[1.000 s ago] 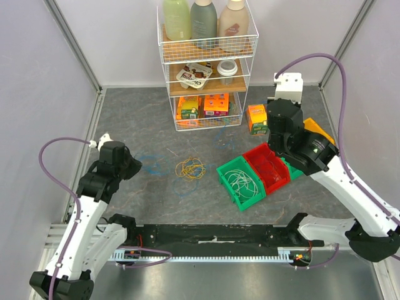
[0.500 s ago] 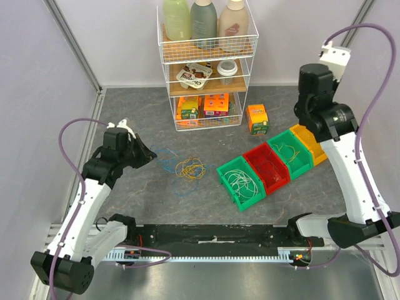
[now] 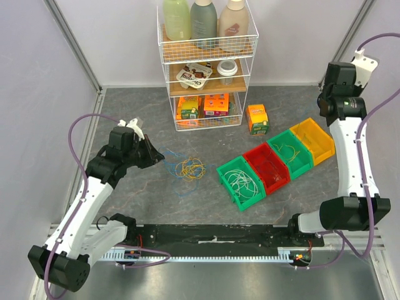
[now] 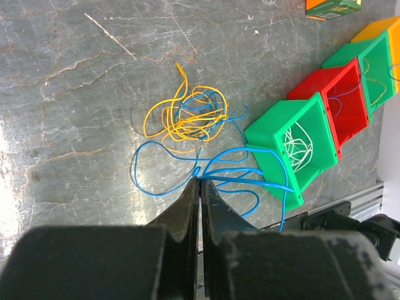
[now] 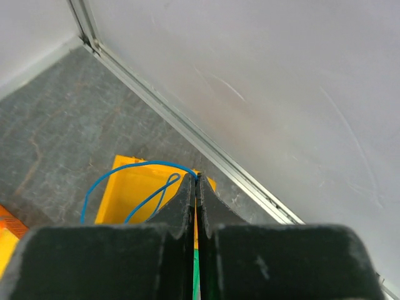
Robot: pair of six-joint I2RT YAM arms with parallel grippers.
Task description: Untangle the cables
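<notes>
You had a dark grey, marbled surface (image 3: 125,112) boxed in by pale walls (image 3: 37,75) on aluminium rails.

On your left, the left pincer (image 4: 200,182) was closed tight on a strand of the blue cable (image 4: 250,182). That cable's loose loops spread over the surface towards the bins. Just past the tips lay the yellow cable (image 4: 181,119), a loose tangle with blue strands threaded through it.

At the back, in the middle, stood a white wire rack (image 3: 206,62). It had bottles (image 3: 204,19) on top, tubs (image 3: 195,74) on the middle shelf and cartons (image 3: 215,105) at the bottom. An orange box (image 3: 257,119) stood on the surface just to its right.

Next came four bins, touching in a diagonal row:
- The near green bin (image 3: 228,187) held white cables (image 3: 242,181).
- What lay in the red bin (image 3: 254,150) was too fine to make out.
- The far green bin (image 3: 302,170) held a few yellowish strands (image 3: 287,150).
- The yellow bin (image 3: 324,155) ended the row.

Your right pincer (image 5: 195,180) was raised high by the right wall and fully closed. A second blue cable (image 5: 144,164) ran from its tips in a loop over the yellow bin. I couldn't tell whether that loop touched the bin.
</notes>
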